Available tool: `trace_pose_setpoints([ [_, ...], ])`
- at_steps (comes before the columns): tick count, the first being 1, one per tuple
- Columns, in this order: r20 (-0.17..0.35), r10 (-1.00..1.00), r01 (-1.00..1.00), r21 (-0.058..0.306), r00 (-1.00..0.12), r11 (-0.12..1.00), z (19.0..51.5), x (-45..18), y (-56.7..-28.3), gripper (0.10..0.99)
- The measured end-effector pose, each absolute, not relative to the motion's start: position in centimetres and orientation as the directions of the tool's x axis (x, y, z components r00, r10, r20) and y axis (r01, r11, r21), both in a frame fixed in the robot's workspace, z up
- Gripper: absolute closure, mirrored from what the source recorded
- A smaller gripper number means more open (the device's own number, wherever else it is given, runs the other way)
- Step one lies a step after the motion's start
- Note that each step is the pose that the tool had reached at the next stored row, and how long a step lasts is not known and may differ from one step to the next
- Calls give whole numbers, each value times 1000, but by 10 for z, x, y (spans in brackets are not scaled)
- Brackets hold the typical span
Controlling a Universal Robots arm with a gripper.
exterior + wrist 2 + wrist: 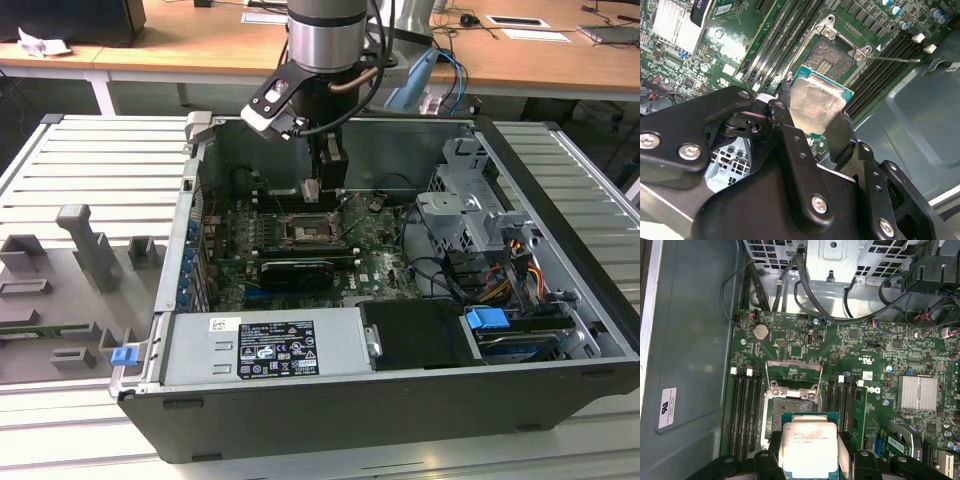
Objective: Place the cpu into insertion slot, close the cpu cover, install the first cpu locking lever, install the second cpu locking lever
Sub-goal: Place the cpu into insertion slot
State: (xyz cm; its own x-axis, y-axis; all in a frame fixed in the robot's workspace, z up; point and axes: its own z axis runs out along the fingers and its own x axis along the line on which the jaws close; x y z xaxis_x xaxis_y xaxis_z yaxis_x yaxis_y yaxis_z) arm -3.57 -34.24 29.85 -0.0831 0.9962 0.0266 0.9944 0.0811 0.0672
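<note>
While the gripper (312,190) is hanging inside it, one open black case (400,420) is lying on its side on a ribbed, pale metal table (90,160). Nearest in the exterior view, one silver supply box (265,345) bearing a label is sitting along the case's edge. Grey moulded fixtures (90,250) are standing on the table at the exterior view's left.

Further in, one green board (375,255) is lying flat and carrying one long black card (297,270). Above it, the two black fingers (790,140) are pinching the single cpu (815,107) by opposite edges. The cpu is a flat square with a dull silver top on a green rim.

In the first wrist view the cpu (810,447) is hovering clear of the slot (787,410), unseated, and the slot's dark pin field is lying bare. The cover (792,364), a thin silver frame, is standing raised at the slot's edge. Two banks of long black memory slots (745,410) are flanking the slot, one on each side. One thin wire lever (895,59) is sticking out from a slot corner.

Farthest off, wooden desks (200,45) are running across the room.
</note>
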Motion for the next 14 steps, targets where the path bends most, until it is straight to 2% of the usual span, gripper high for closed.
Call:
trace_pose_setpoints([
  [14, 27, 996, 994, 67, -83, 81, 292, -36, -341, 561],
])
